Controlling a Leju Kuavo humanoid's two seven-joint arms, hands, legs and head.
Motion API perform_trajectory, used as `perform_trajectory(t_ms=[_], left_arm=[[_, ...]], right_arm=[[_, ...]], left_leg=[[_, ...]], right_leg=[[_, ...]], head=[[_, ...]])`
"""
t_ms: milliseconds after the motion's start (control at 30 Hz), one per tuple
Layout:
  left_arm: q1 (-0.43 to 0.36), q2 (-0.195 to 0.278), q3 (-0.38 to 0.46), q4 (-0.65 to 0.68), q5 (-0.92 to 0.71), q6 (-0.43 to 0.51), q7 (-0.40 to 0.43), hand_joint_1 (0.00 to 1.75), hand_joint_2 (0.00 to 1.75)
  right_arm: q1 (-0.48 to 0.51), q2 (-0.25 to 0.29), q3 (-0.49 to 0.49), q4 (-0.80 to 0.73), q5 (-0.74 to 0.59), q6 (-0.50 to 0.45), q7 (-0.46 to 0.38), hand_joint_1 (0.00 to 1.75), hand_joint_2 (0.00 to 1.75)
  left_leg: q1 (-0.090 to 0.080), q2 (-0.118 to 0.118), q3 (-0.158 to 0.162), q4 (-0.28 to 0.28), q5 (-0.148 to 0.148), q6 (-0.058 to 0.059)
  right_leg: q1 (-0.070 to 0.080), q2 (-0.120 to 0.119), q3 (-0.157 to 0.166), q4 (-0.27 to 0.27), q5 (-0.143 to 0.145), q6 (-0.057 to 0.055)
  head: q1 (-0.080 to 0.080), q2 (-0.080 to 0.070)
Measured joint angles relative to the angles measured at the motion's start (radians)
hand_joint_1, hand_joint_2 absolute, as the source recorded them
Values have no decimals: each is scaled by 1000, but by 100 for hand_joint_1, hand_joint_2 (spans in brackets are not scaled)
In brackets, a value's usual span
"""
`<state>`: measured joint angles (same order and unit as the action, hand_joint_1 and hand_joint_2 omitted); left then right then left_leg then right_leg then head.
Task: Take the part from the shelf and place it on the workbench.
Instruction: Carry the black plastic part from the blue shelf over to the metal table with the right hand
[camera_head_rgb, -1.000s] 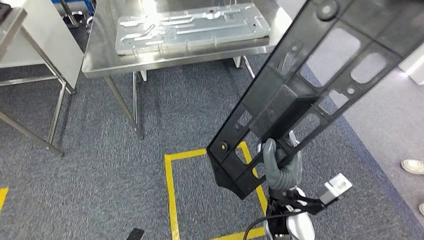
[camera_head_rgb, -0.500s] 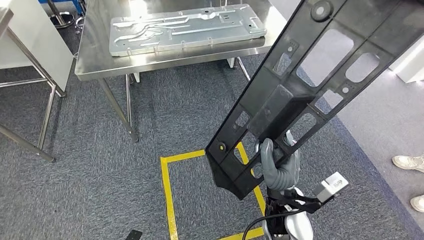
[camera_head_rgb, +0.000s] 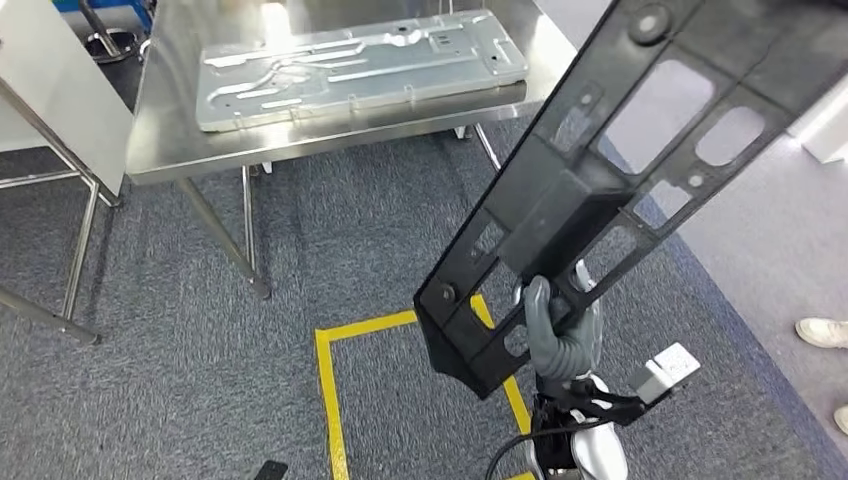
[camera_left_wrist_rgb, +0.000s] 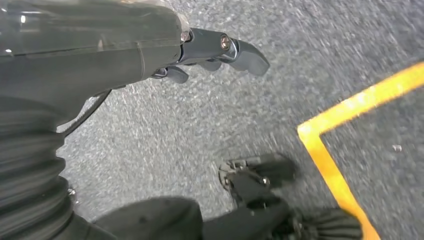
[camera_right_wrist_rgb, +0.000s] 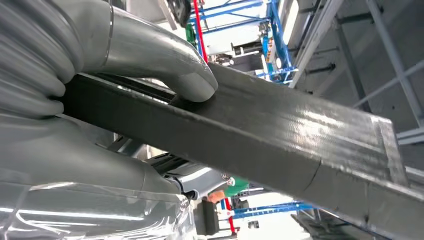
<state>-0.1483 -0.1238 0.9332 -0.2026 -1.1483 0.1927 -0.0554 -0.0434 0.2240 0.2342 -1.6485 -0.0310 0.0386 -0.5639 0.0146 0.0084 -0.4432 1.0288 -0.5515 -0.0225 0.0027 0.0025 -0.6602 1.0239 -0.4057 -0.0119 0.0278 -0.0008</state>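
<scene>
Since a second ago my whole view has swung, so the steel workbench sits further left and lower in the head view; that is my camera moving, not the bench; my grip on the part has stayed as it was.

Far to the left of my right hand, a white panel is cut off at the picture's edge; ahead and to the left of my hand the workbench carries a flat silver metal plate; below it grey carpet bears a yellow tape outline, partly hidden by what I hold; my left hand hangs over the carpet with nothing in it, fingers slightly curled and apart; my right hand clasps the black part near its lower end, thumb pressed on one face, the other fingers mostly hidden behind it; the part rises slanting up and to the right, its top cut off; right of my hand, a person's white shoes stand on the paler floor.
</scene>
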Motion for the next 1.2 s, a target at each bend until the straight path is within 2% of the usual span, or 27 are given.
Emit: perform_trajectory(t_ms=[33,67,100,133,167,200,233,267,367,400,433,500,567,600,667,700,733,767,800,867,900,933,967,1033,1100,1167,1200], left_arm=[[-1,0,0,0,0,0,0,0,175],[-2,0,-1,0,0,0,0,0,175],[-1,0,-1,0,0,0,0,0,175],[0,0,-2,0,0,0,0,0,175],[3,0,-2,0,0,0,0,0,175],[6,0,-2,0,0,0,0,0,175],[8,0,-2,0,0,0,0,0,175],[9,0,-2,0,-1,0,-1,0,175],[12,2,-2,0,-1,0,-1,0,175],[12,2,-2,0,-2,-1,-1,0,175],[11,3,-3,0,-2,-1,-1,0,175],[7,4,-3,0,-3,-1,-1,0,175],[4,5,-4,-1,-3,0,-1,0,175],[4,5,-4,-1,-3,0,-1,0,175],[2,5,-4,-1,-4,-1,-1,0,175],[3,5,-4,-1,-4,-1,-1,0,175],[3,5,-4,-1,-4,-2,-1,0,175],[4,4,-5,-1,-4,-2,-1,0,175],[4,3,-5,-1,-4,-2,-1,0,175],[3,2,-5,-1,-5,-2,-1,0,175],[1,2,-5,-1,-5,-2,-1,0,175],[-1,2,-5,-1,-5,-2,-1,0,175],[-2,3,-5,-1,-5,-2,-1,0,175],[-3,3,-5,-1,-5,-2,-1,0,175],[-4,3,-5,-1,-5,-2,-1,0,175],[-2,3,-5,-1,-5,-2,-1,0,175],[0,2,-5,-1,-5,-2,-1,0,175]], right_arm=[[-1,0,0,0,-1,0,0,175,175],[-1,1,0,0,-1,1,-1,175,175],[-1,1,0,0,0,1,0,175,175],[-1,1,1,0,0,1,0,175,175],[0,1,1,0,0,1,0,175,175],[0,1,1,0,0,1,0,175,175],[1,1,1,1,-1,0,0,175,175],[1,1,1,1,-1,0,0,175,175],[1,1,1,1,-1,0,-1,175,175],[2,1,2,1,-1,-1,-1,175,175],[3,1,2,1,-1,-1,-1,175,175],[4,1,3,-1,-2,-1,-1,175,175],[3,0,3,-2,-3,-1,-2,175,175],[4,0,3,-2,-3,-1,-2,175,175],[6,0,3,-2,-3,-1,-1,175,175],[7,-1,3,-2,-3,-2,-1,175,175],[8,-1,3,-2,-3,-2,-1,175,175],[8,-1,3,-2,-3,-2,-1,175,175],[8,-1,3,-2,-3,-2,-1,175,175],[9,-2,3,-2,-2,-2,-1,175,175],[10,-2,3,-2,-2,-3,-1,175,175],[10,-2,3,-2,-2,-4,-1,175,175],[10,-2,3,-2,-2,-4,-1,175,175],[10,-1,3,-4,-3,-4,-2,175,175],[11,0,3,-5,-3,-3,-2,175,175],[11,0,3,-5,-3,-2,-1,175,175],[11,0,3,-5,-3,-2,-1,175,175]], left_leg=[[1,-1,-21,46,6,-2],[1,-1,-58,107,6,-3],[1,-2,-100,168,-5,-4],[1,-2,-145,218,-35,-5],[1,-2,-183,244,-71,-5],[1,-2,-211,244,-99,-5],[1,-3,-229,222,-108,-3],[0,-3,-237,178,-80,0],[-11,-7,-242,36,134,16],[-16,-8,-240,12,176,22],[-21,-9,-234,2,182,27],[-21,-12,-207,-18,171,39],[-15,-14,-168,-36,154,47],[-12,-13,-149,-41,142,48],[-8,-14,-114,-44,115,47],[-6,-15,-96,-44,100,44],[-3,-16,-77,-44,85,41],[-1,-16,-58,-44,69,37],[2,-16,-41,-45,53,32],[3,-15,-11,-45,22,18],[1,-15,-1,-51,10,11],[0,-14,9,-51,7,3],[0,-14,14,-49,10,-5],[3,-13,2,9,28,-13],[5,-12,-63,128,19,-16],[4,-12,-151,235,-45,-15],[2,-12,-184,255,-82,-12]], right_leg=[[-1,2,18,-6,-8,-6],[-1,3,36,-11,-18,-11],[0,3,51,-12,-30,-15],[2,5,67,-13,-44,-18],[4,8,84,-13,-58,-19],[5,11,104,-13,-73,-20],[6,14,127,-13,-90,-20],[8,16,149,-13,-107,-19],[9,19,193,-13,-152,-12],[6,21,200,-14,-158,-6],[3,22,204,-13,-157,1],[-1,20,191,27,-132,14],[-3,15,127,138,-105,27],[-6,13,80,200,-112,32],[-14,10,-6,270,-179,45],[-18,9,-34,273,-213,51],[-22,7,-50,252,-229,55],[-25,5,-54,210,-215,58],[-28,1,-51,153,-164,60],[-28,-11,-42,41,-17,54],[-26,-14,-39,11,31,47],[-24,-13,-36,-3,51,37],[-23,-9,-28,-2,40,27],[-22,-2,-1,-7,21,8],[-17,0,33,-9,-5,-7],[-9,2,67,-9,-34,-17],[-4,4,85,-9,-49,-20]], head=[[-1,0],[-2,0],[-3,0],[-3,0],[-3,0],[-3,0],[-3,0],[-3,0],[0,0],[2,0],[3,0],[2,0],[4,0],[6,0],[8,0],[8,0],[8,0],[8,0],[9,0],[12,0],[12,0],[13,0],[11,0],[8,0],[4,0],[2,0],[2,0]])
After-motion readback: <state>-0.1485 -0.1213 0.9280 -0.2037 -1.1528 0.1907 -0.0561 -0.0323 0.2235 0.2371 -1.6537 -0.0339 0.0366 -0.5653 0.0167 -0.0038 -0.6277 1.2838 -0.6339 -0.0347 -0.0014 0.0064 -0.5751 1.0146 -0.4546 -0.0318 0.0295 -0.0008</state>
